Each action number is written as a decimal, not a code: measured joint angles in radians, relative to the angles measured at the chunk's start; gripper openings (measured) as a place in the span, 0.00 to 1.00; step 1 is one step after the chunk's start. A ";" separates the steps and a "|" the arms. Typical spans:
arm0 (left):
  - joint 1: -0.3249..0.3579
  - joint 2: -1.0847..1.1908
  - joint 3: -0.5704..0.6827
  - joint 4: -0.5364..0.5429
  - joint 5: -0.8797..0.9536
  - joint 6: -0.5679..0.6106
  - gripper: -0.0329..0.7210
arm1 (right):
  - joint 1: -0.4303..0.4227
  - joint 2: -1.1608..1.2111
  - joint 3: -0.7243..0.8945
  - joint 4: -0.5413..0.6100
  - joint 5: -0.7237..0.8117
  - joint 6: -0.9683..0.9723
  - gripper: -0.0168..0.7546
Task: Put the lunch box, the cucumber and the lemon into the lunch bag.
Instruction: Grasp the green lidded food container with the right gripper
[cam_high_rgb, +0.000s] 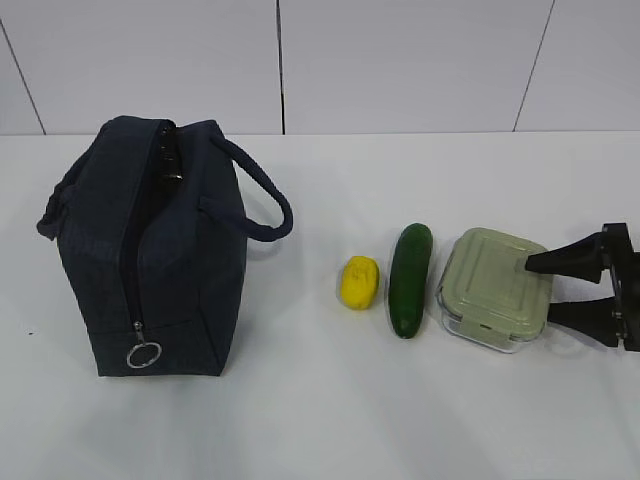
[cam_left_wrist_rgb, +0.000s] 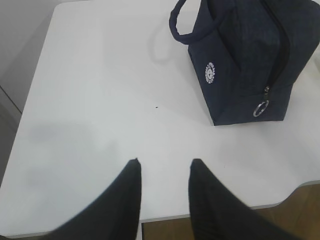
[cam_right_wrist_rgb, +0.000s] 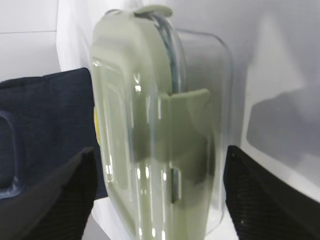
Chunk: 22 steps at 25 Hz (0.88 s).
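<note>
**White table carrying four items in a row**

I am looking at a plain white table (cam_high_rgb: 300, 420) running up to a pale panelled wall. The lunch bag (cam_high_rgb: 150, 260) is standing upright at the left, its zipper ring hanging near the base. The lemon (cam_high_rgb: 358, 282) is lying well apart from it, with the cucumber (cam_high_rgb: 409, 279) just beside the lemon. The lunch box (cam_high_rgb: 493, 288) is sitting just beside the cucumber, lid up.

The lunch box (cam_right_wrist_rgb: 155, 135) fills the centre, its green lid (cam_right_wrist_rgb: 120, 125) facing left, one clip (cam_right_wrist_rgb: 187, 140) facing the camera. Either side of the box stands one black finger (cam_right_wrist_rgb: 55, 200) of the gripper (cam_right_wrist_rgb: 157, 195), clear of it. Left of the box, beyond it, lies the navy bag (cam_right_wrist_rgb: 45, 120).
</note>
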 joint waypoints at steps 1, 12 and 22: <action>0.000 0.000 0.000 0.000 0.000 0.000 0.36 | 0.000 0.000 0.000 0.007 0.002 0.000 0.78; 0.000 0.000 0.000 0.000 0.000 0.000 0.36 | 0.023 0.040 -0.002 0.013 0.011 0.002 0.78; 0.000 0.000 0.000 0.000 0.000 0.000 0.36 | 0.046 0.047 -0.002 0.037 0.011 -0.005 0.78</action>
